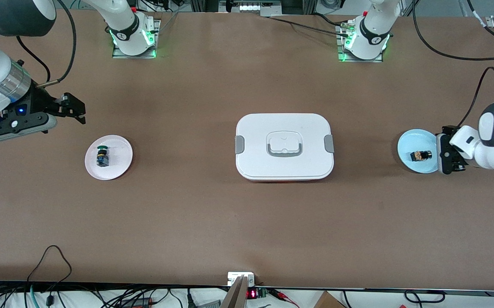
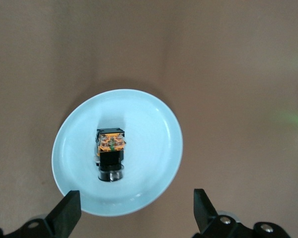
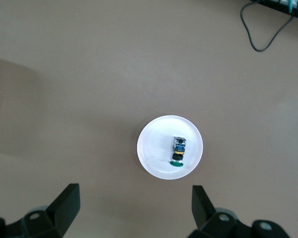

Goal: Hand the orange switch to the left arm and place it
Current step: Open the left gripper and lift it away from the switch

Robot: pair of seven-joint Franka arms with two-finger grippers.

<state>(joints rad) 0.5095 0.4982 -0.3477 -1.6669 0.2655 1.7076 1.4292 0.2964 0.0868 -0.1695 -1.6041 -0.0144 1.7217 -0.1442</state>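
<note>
The orange switch (image 1: 421,155) (image 2: 111,153), black cap and orange-brown body, lies on its side on a light blue plate (image 1: 405,145) (image 2: 154,124) at the left arm's end of the table. My left gripper (image 1: 445,150) (image 2: 136,198) is open well above the plate's outer edge, apart from the switch, with nothing between its fingers. The white box (image 1: 284,146) sits lidded at the table's middle. My right gripper (image 1: 75,109) (image 3: 134,193) hangs open and empty at the right arm's end of the table, above bare table beside a white plate (image 1: 118,147) (image 3: 154,148).
A green-capped switch (image 1: 102,156) (image 3: 179,150) lies on the white plate. Cables and small electronics (image 1: 247,286) line the table edge nearest the front camera. Both arm bases (image 1: 133,36) (image 1: 364,40) stand at the edge farthest from the camera.
</note>
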